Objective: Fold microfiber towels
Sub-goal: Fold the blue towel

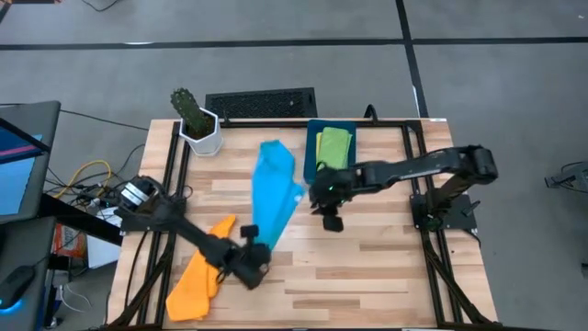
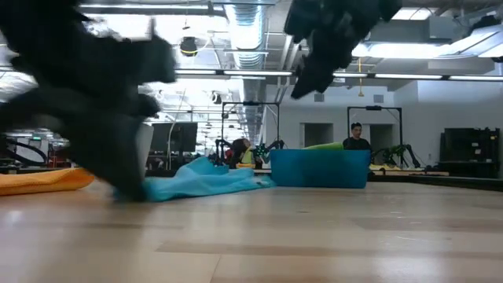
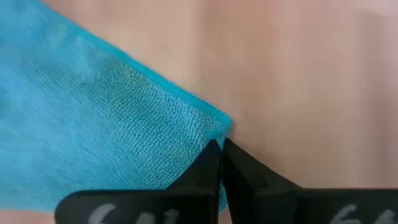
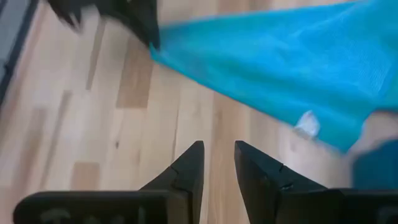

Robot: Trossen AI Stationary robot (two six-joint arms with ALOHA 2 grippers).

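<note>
The light blue microfiber towel (image 1: 273,190) lies stretched in a long strip across the middle of the worktop (image 1: 367,267), running from near the dark blue bin (image 1: 310,138) down toward the front. The left gripper (image 1: 256,255) is clenched on the towel's near corner; the left wrist view shows its two fingers pinched together right at the cloth's hemmed tip (image 3: 219,124). Holding by the very corner probably lets that arm carry one end over the rest of the cloth to make a fold.

The right gripper (image 1: 331,214) hangs above the bare wood just beside the towel's far half, its fingers (image 4: 186,171) partly apart and holding nothing; it looks placed to pin or catch the opposite edge.

An orange towel (image 1: 200,272) lies crumpled at the front left, beside the left arm and apart from the blue one, seemingly waiting its turn. A green towel (image 1: 333,145) rests in the bin, with what may be a yellow one under it. A potted cactus (image 1: 195,119) stands at the back left corner, clear of the work.
</note>
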